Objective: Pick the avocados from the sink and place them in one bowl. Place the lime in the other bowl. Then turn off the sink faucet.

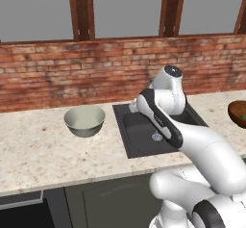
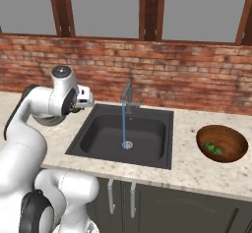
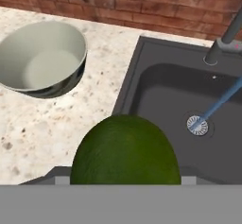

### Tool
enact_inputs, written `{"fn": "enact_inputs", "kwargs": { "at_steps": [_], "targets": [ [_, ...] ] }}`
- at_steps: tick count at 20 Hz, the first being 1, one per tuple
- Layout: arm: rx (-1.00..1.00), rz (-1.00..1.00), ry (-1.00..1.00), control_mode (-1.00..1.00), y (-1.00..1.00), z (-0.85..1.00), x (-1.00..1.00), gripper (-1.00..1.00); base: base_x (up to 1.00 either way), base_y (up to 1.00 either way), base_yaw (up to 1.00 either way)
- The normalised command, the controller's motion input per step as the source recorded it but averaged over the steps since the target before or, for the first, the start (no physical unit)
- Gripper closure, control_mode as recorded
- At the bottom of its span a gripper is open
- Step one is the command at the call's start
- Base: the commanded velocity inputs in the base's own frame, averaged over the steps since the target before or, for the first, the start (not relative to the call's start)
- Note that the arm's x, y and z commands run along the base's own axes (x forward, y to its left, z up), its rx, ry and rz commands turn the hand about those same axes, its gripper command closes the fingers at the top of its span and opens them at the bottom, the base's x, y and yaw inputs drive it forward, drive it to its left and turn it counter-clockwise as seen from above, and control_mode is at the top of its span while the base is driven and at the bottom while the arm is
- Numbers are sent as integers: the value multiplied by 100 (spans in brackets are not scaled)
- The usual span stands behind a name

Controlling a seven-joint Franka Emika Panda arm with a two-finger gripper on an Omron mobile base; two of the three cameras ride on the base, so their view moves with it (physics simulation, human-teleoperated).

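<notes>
**Robot arm carries lime above the sink's edge as the tap runs**

The jaws are clenched on the lime, a smooth yellow-green fruit that sits large in the foreground of the hand view, held above the speckled desk at the left rim of the sink. In the right base view the hand hangs over that rim, with the white arm bent above the desk left of the basin. The pale grey-green bowl stands on the desk just left of the sink, nothing in it. The dark brown bowl stands well apart on the far side of the sink, holding the two dark green avocados. From the faucet, mounted at the back edge of the basin, a thin blue stream of water falls to the round drain. A red brick wall runs behind the desk.
</notes>
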Motion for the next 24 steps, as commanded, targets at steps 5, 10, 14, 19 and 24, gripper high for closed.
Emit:
{"fn": "enact_inputs", "kwargs": {
  "at_steps": [5, 10, 14, 19, 24],
  "targets": [
    [4, 3, 9, -100, 67, 0, 0, 100, 0, 0, 0],
    [2, 3, 6, -100, 63, 0, 0, 100, 0, 0, 0],
    [0, 3, 4, -100, 56, 0, 0, 100, 0, 0, 0],
    [0, 0, 5, -100, 41, 0, 7, 100, 0, 0, 0],
    [-2, 0, 0, -100, 10, -2, 31, 100, 0, 0, 0]
  ]
}}
